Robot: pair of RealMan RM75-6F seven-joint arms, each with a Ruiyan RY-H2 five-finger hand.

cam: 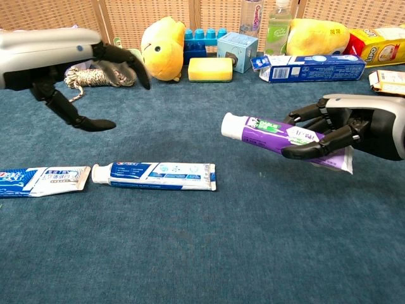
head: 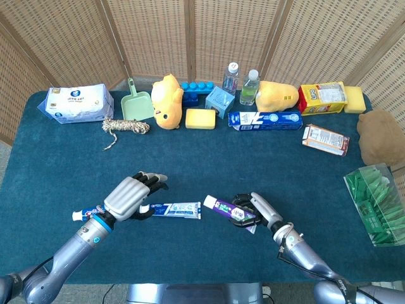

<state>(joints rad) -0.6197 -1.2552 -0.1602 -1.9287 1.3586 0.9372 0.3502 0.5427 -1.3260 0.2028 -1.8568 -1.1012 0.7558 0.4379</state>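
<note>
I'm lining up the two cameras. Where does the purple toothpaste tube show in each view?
Head view: the purple toothpaste tube lies right of centre, low in the picture, gripped by the right hand.
Chest view: the same tube is at mid-height, right of centre, cap pointing left.
Shared landmark: the blue and white toothpaste tube lying to its left.

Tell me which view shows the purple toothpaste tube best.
The chest view: the purple toothpaste tube shows side-on above the cloth, gripped by the right hand. The head view shows it small, its rear hidden by fingers.
</note>
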